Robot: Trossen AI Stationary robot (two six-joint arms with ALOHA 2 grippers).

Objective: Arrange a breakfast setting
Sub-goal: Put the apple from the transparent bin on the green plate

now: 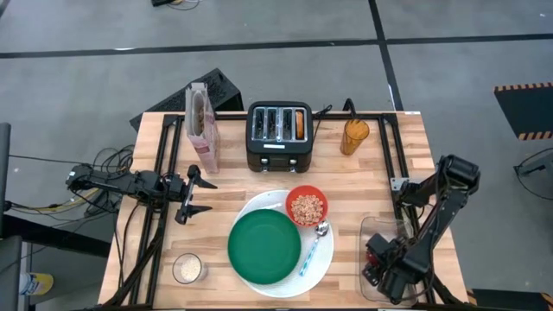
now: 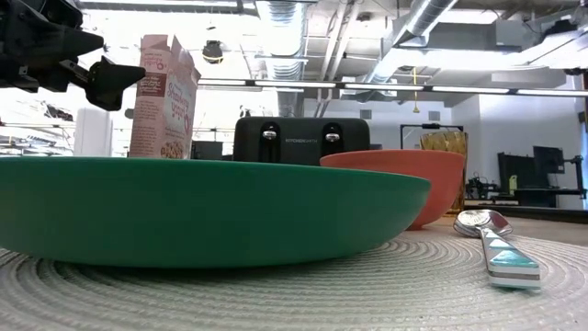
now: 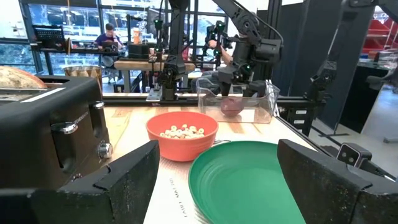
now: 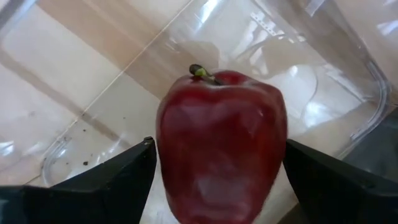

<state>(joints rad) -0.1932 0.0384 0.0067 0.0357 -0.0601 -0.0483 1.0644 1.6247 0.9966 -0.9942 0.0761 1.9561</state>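
Observation:
A green plate (image 1: 263, 246) lies on a large white plate (image 1: 321, 268). A red bowl (image 1: 306, 206) of cereal rings and a teal-handled spoon (image 1: 313, 250) rest on the white plate's right part. A bagel (image 1: 299, 123) stands in a slot of the black toaster (image 1: 278, 134). My right gripper (image 1: 386, 268) reaches down into the clear tub (image 1: 371, 229) and is closing on a red apple (image 4: 221, 137). My left gripper (image 1: 192, 194) is open and empty, above the table left of the plates. My right gripper is closing on the apple's two opposite sides (image 4: 166, 143) with its two fingers, coming from above into the tub. The stem end (image 4: 199, 71) points away from the wrist. The apple sits low inside the tub (image 3: 231, 106); whether it is off the tub's floor I cannot tell.
A cereal box (image 1: 201, 128) stands left of the toaster. An orange glass (image 1: 353, 136) stands at the far right. A small glass jar (image 1: 188, 268) stands near the front left corner. The tub's walls surround the right gripper.

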